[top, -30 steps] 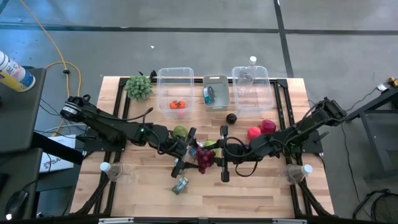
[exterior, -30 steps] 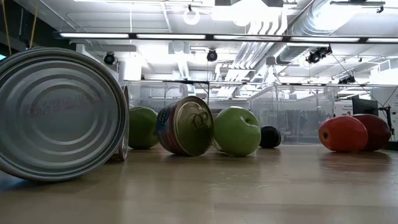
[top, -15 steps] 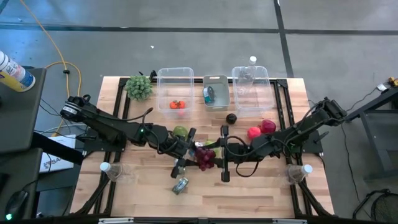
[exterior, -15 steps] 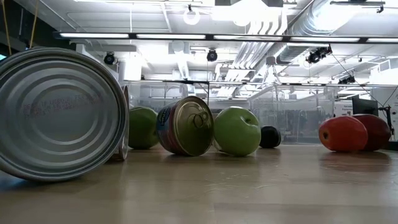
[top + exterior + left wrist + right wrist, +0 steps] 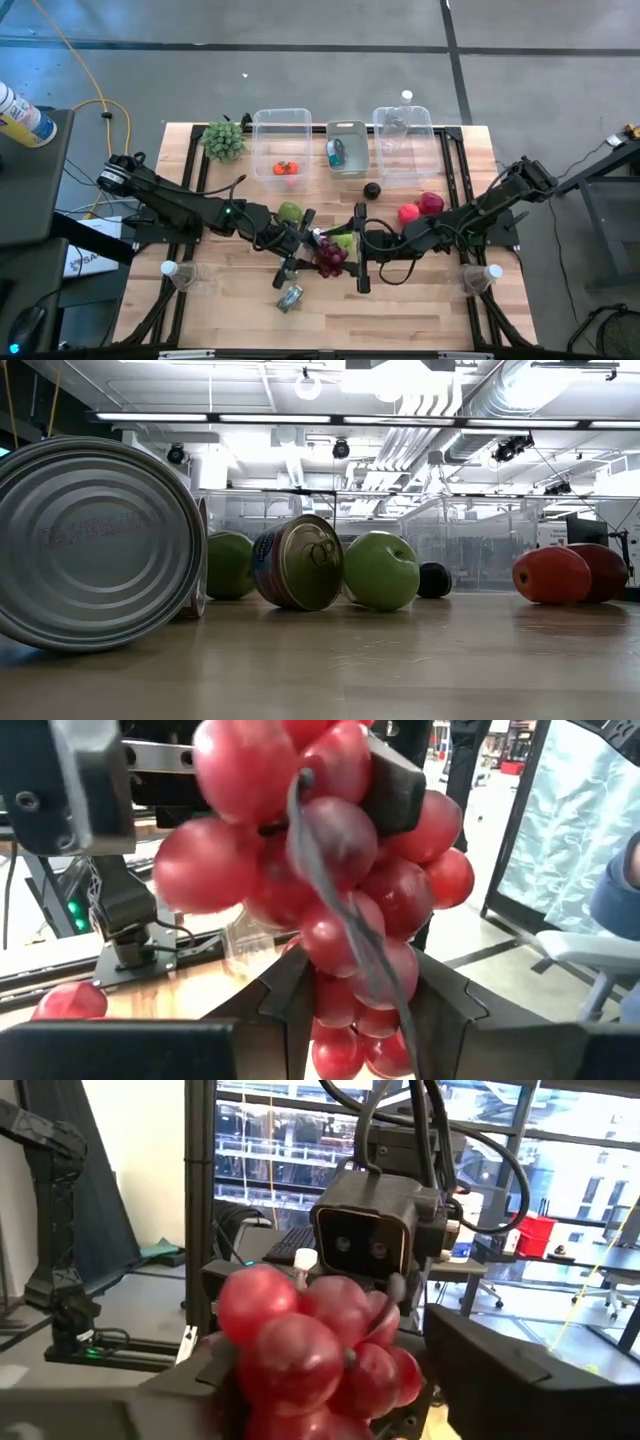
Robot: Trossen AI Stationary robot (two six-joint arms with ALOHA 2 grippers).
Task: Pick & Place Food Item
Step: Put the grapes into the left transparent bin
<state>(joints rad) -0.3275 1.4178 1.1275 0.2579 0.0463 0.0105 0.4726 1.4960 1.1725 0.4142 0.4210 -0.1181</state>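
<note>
We find no text we can read. The big can (image 5: 95, 545) in the low view has faint embossed lettering on its end, too faint to make out. The smaller can (image 5: 297, 561) behind it carries a coloured label on its side, but no words come clear. The spray can (image 5: 22, 113) at the high view's edge and the white box (image 5: 92, 260) under the left arm both bear print that is too small.
</note>
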